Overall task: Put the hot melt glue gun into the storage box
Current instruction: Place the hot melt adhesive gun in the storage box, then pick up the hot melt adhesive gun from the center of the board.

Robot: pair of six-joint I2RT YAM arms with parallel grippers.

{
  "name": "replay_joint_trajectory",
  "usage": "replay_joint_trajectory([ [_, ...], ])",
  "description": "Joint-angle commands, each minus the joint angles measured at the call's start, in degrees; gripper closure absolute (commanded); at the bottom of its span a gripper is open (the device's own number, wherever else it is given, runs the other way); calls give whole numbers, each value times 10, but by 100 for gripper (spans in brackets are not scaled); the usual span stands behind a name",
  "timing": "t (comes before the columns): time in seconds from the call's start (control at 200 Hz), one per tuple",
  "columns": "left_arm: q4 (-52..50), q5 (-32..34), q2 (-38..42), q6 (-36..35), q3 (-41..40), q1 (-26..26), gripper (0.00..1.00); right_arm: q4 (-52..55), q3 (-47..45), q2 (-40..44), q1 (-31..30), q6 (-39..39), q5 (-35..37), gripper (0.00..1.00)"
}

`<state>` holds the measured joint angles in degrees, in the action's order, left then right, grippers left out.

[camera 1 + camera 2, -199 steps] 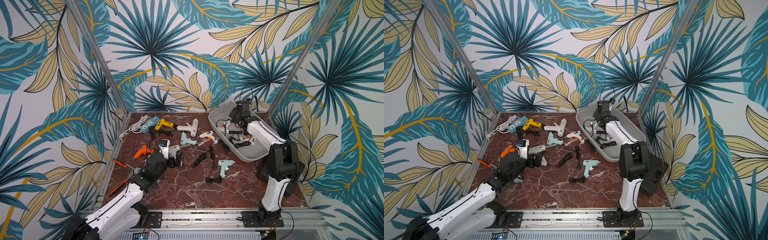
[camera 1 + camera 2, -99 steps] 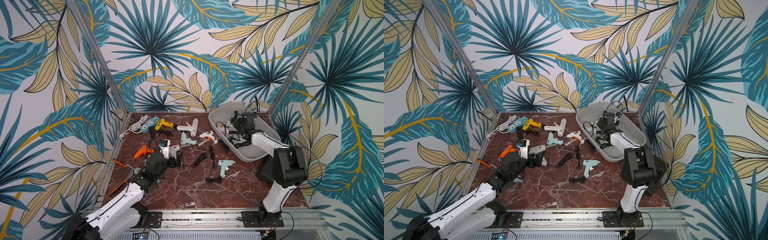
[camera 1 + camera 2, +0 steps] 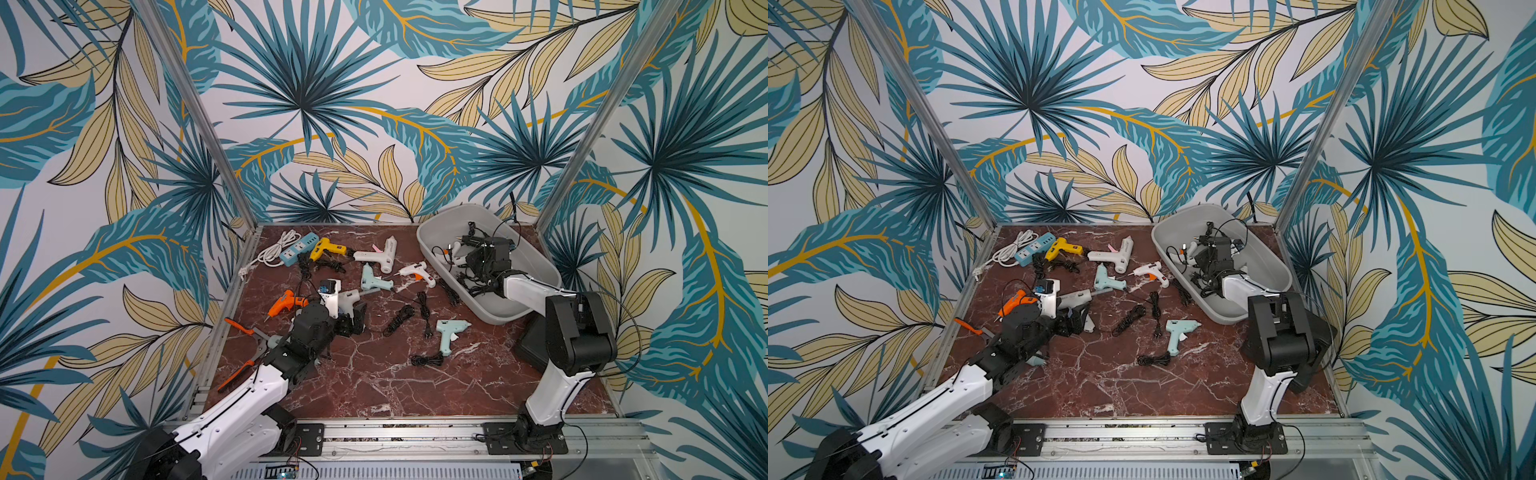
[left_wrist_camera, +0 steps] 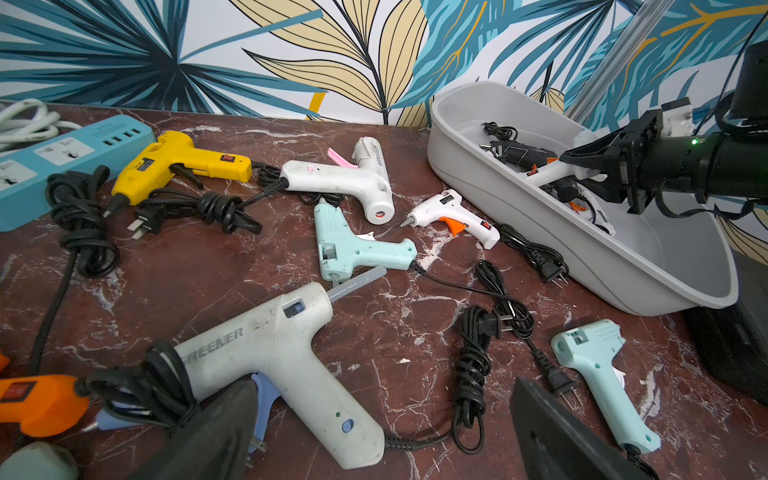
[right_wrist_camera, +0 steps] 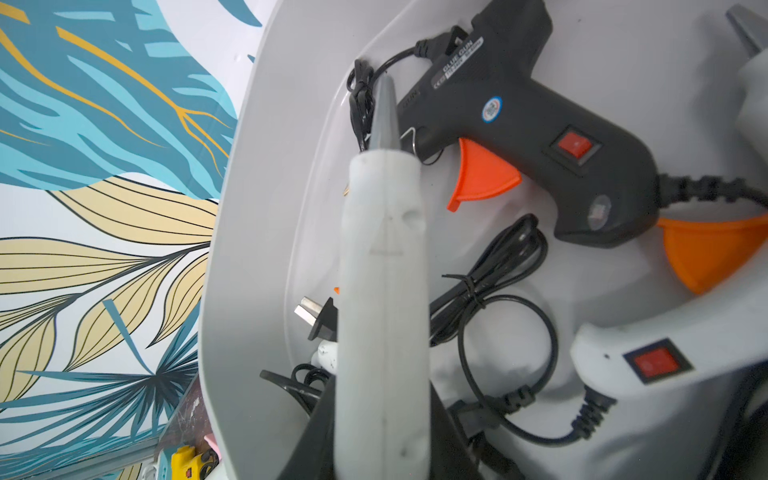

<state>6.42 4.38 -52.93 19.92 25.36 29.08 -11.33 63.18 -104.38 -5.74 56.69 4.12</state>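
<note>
The right gripper [image 4: 575, 163] is pinching a white glue gun [image 5: 382, 291] so it is not dropping. It is holding it low inside the storage box [image 3: 536, 262], at 2 o'clock on the table [image 3: 374, 386]. The left gripper [image 3: 353, 322], at 9 o'clock, is sitting spread wide by a big white gun [image 4: 282, 357], maybe to grab it.

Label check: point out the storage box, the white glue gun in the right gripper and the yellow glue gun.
storage box [image 4: 602, 257]: left wrist view, outer side wall.
white glue gun [image 5: 382, 291]: right wrist view, barrel.
yellow glue gun [image 3: 332, 248]: in a top view, barrel.
</note>
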Motion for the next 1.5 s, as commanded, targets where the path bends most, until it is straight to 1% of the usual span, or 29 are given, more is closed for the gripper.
replay_joint_trajectory([
  [0.0,-25,-27,-12,30,27,-2,0,4,-17,-8,5,7,-5,70],
  [0.115,-51,-27,-33,48,49,13,0,19,-23,1,6,3,-8,59],
  [0.27,-54,-15,-69,73,68,56,0,57,-25,25,6,-15,-5,43],
  [0.396,-84,-14,-109,99,103,91,0,96,-28,56,6,-35,13,32],
  [0.411,-90,1,-114,102,110,94,0,102,-28,60,6,-39,15,31],
  [0.546,-126,38,-167,118,160,139,0,143,-34,100,6,-64,43,24],
  [0.626,-126,58,-195,125,179,163,0,165,-38,125,6,-77,55,22],
  [0.716,-116,48,-226,125,197,183,0,179,-48,155,6,-95,66,22],
  [0.831,-101,42,-264,122,220,212,0,207,-63,202,6,-112,92,17],
  [0.927,-115,46,-305,122,252,233,0,233,-76,244,6,-122,123,14],
  [0.997,-136,57,-338,122,284,249,1,266,-90,275,6,-128,148,9],
  [1.067,-157,74,-372,117,315,266,3,284,-105,309,6,-132,177,1],
  [1.197,-193,98,-428,111,368,298,8,306,-123,350,6,-145,209,0],
  [1.307,-214,107,-467,107,408,317,11,328,-123,358,6,-150,220,1],
  [1.402,-218,111,-499,103,438,330,18,343,-124,360,6,-146,227,1],
  [1.452,-238,110,-514,103,450,334,22,348,-128,362,6,-141,232,1],
  [1.498,-241,107,-528,103,462,338,23,349,-133,364,6,-136,236,1],
])
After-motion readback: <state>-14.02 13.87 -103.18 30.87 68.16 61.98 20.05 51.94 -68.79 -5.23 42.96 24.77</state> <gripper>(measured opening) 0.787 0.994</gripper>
